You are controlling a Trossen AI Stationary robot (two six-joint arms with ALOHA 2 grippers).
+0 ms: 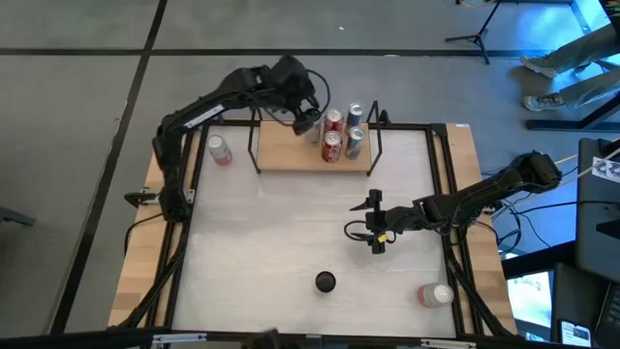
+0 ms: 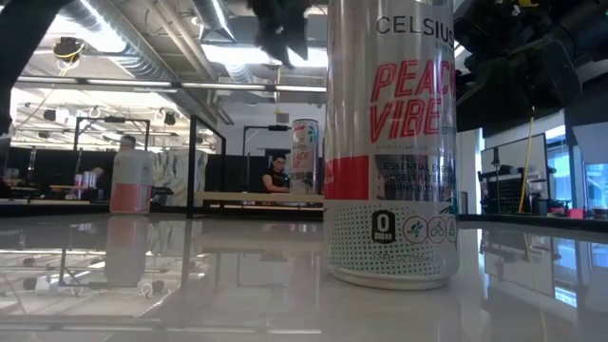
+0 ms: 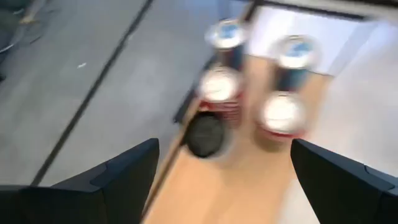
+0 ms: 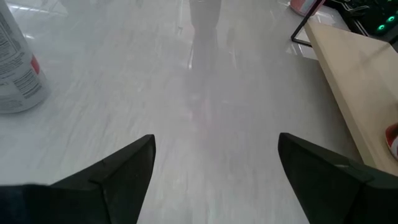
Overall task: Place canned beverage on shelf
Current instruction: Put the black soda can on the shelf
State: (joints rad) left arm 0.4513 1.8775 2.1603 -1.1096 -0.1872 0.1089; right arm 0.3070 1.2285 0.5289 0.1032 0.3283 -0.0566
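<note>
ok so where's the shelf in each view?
High view: shelf at top centre, against the table's far edge.
Low view: far background, left of centre.
Left wrist view: close below, bottom centre.
Right wrist view: along the right edge.
Shared landmark: the cans standing on it.

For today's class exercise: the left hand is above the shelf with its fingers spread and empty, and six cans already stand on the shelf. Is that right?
Not quite. The high view shows five cans standing on the shelf, not six; the left wrist view shows the same five, one with a dark round top. The rest holds: the left hand is above the shelf, fingers spread, empty.
</note>
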